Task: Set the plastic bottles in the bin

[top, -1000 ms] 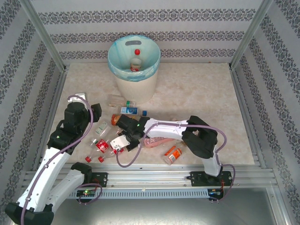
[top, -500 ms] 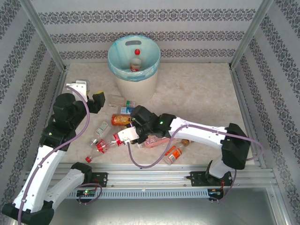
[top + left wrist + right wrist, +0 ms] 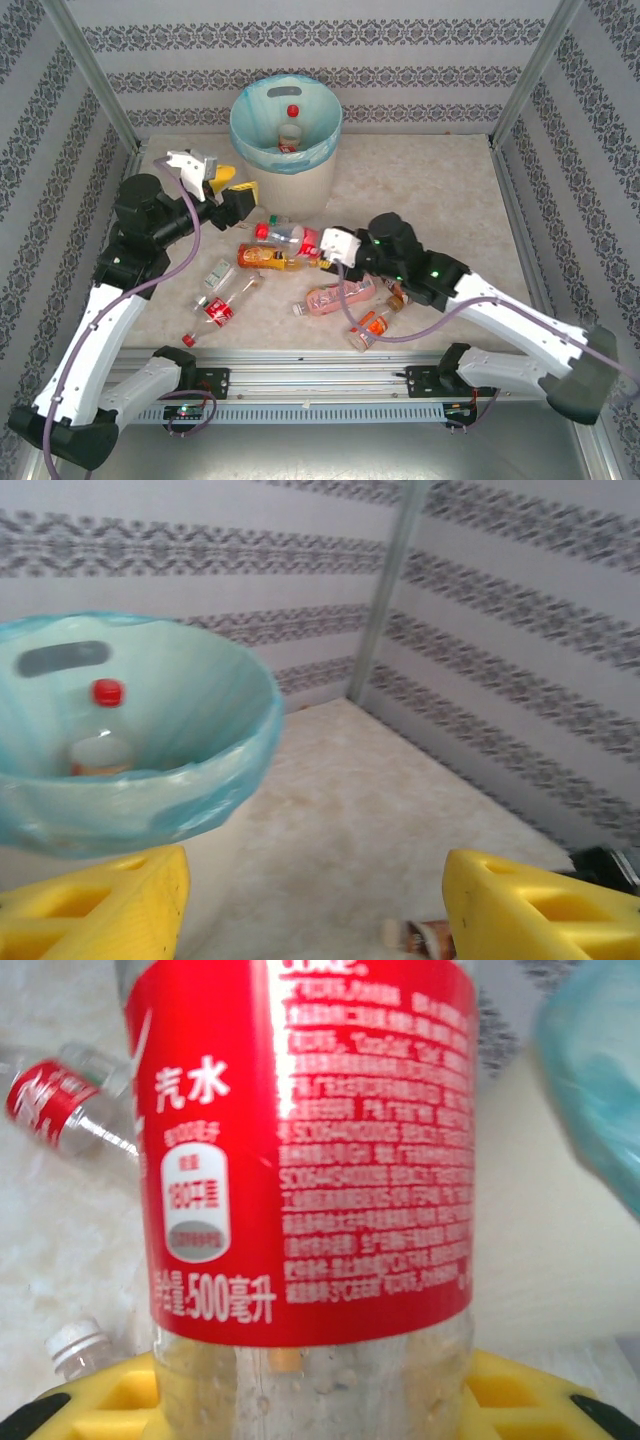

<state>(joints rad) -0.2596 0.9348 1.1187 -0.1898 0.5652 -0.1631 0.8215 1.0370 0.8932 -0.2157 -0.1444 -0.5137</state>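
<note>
Your right jaws pinched the bottle [image 3: 285, 236], held crosswise just short of the bin [image 3: 300, 188]; left jaws spread, empty.

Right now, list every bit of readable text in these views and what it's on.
"汽水": white characters on the red-label bottle, right wrist view.
"180千焦": in the white oval on the same label.
"500毫升": along that label's lower edge.
Fine-print block on that label: too small to read.
Small bottle lying behind it: white script is blurred.
Loose bottles in the top view: labels too small to read.
</note>
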